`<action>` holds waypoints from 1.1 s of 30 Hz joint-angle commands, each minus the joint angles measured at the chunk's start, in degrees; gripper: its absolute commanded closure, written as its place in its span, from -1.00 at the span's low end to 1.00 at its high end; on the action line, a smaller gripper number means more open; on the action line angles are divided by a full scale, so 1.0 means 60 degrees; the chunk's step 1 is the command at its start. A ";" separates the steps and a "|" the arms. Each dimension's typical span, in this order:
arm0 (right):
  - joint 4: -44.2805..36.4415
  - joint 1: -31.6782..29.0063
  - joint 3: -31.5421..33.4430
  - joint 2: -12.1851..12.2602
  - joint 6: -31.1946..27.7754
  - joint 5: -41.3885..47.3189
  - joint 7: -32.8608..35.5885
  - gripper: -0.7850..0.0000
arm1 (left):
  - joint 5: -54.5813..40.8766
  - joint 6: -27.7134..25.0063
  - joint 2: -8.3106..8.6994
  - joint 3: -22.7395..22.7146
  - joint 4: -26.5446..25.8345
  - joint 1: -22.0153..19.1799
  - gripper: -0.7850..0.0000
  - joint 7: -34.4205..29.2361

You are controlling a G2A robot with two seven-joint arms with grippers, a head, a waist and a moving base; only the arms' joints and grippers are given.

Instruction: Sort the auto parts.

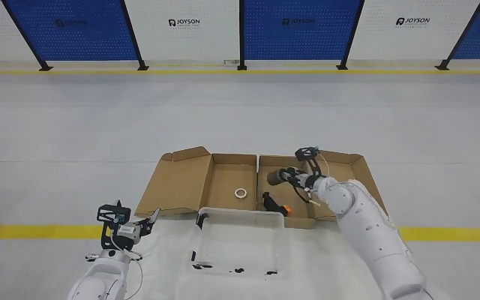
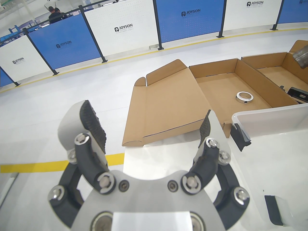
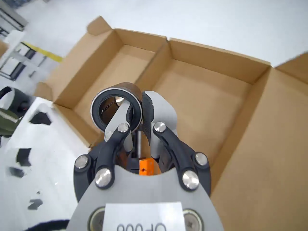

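My right gripper is shut on a dark cylindrical bearing sleeve, one finger inside its bore and one outside. It hangs above the right cardboard box, where the sleeve shows near the divider between the boxes. A black part with an orange piece lies at that box's near edge. A silver ring rests in the left cardboard box, and the ring shows on that box's floor. My left gripper stands open and holds nothing, low at the table's left.
A clear plastic bin stands in front of the boxes with black patches at its corners and edges. The left box's lid flap lies spread out to the left. A yellow floor line runs under the table edge.
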 commanded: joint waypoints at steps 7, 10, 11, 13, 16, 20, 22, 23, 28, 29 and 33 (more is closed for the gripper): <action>0.1606 0.0896 -0.0729 -0.0439 0.0661 -0.0118 0.0027 1.00 | 0.0000 0.0000 0.0000 0.0000 0.0000 0.0000 -1.00 0.0000; 0.1942 0.1088 -0.0900 -0.0559 0.0752 -0.0165 0.0052 1.00 | 0.0000 0.0000 0.0000 0.0000 0.0000 0.0000 -1.00 0.0000; 0.2047 0.1147 -0.0942 -0.0596 0.0778 -0.0162 0.0073 0.95 | 0.0000 0.0000 0.0000 0.0000 0.0000 0.0000 -1.00 0.0000; 0.2238 0.1252 -0.1030 -0.0666 0.0851 -0.0185 0.0106 0.76 | 0.0000 0.0000 0.0000 0.0000 0.0000 0.0000 -1.00 0.0000; 0.2492 0.1390 -0.1126 -0.0759 0.0950 -0.0194 0.0131 0.58 | 0.0000 0.0000 0.0000 0.0000 0.0000 0.0000 -1.00 0.0000; 0.2751 0.1524 -0.1205 -0.0857 0.1021 -0.0191 0.0089 0.15 | 0.0000 0.0000 0.0000 0.0000 0.0000 0.0000 -1.00 0.0000; 0.2751 0.1544 -0.1191 -0.0884 0.0695 -0.0080 -0.0048 -0.42 | 0.0000 0.0000 0.0000 0.0000 0.0000 0.0000 -1.00 0.0000; 0.2736 0.1532 -0.1152 -0.0873 0.0421 -0.0016 -0.0211 -0.88 | 0.0000 0.0000 0.0000 0.0000 0.0000 0.0000 -1.00 0.0000; 0.2082 0.1164 -0.0778 -0.0609 -0.1703 0.0137 -0.1356 -1.00 | 0.0000 0.0000 0.0000 0.0000 0.0000 0.0000 -1.00 0.0000; 0.1922 0.1068 -0.0708 -0.0551 -0.1970 0.0110 -0.1534 -1.00 | 0.0000 0.0000 0.0000 0.0000 0.0000 0.0000 -1.00 0.0000; 0.0509 0.0215 -0.0182 -0.0121 -0.3248 -0.0308 -0.2490 -1.00 | 0.0000 0.0000 0.0000 0.0000 0.0000 0.0000 -1.00 0.0000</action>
